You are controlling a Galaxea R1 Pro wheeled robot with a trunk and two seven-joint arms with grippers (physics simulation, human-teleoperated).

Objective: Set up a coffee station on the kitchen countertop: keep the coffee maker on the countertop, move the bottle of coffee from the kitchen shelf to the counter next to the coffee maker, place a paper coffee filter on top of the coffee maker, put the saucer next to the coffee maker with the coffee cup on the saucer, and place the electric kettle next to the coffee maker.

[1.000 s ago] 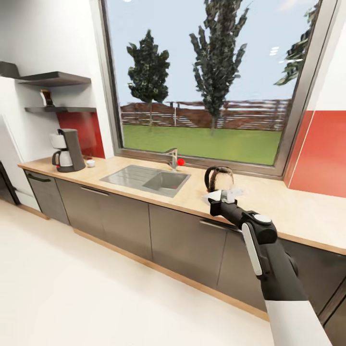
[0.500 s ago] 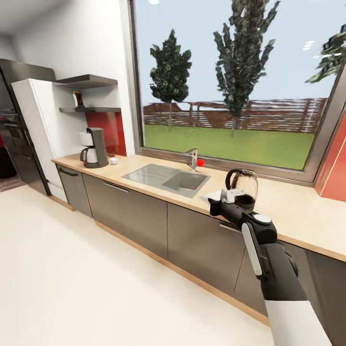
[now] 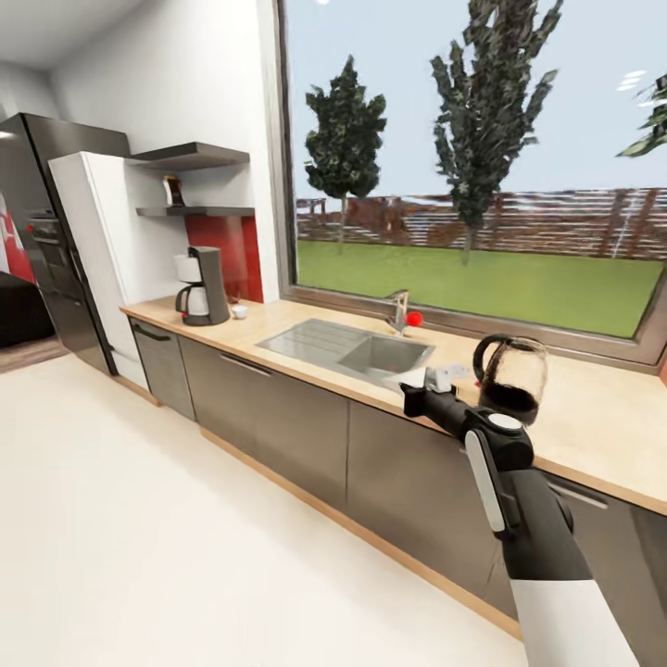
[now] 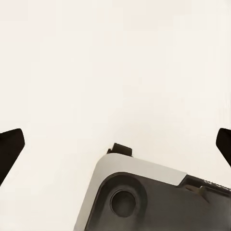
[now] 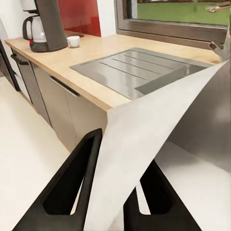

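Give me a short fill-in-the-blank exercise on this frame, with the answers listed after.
1. The right end effector is shut on the paper coffee ____.
2. The coffee maker stands on the countertop, on the far side of the ____ from the electric kettle.
3. The bottle of coffee stands on the lower ____.
4. The left end effector is ____.

Missing words: filter; sink; shelf; open

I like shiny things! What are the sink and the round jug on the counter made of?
The sink looks like brushed metal: grey, with a dull sheen and pressed drain ridges. The jug looks like clear glass, since you see through its upper part, with a dark handle.
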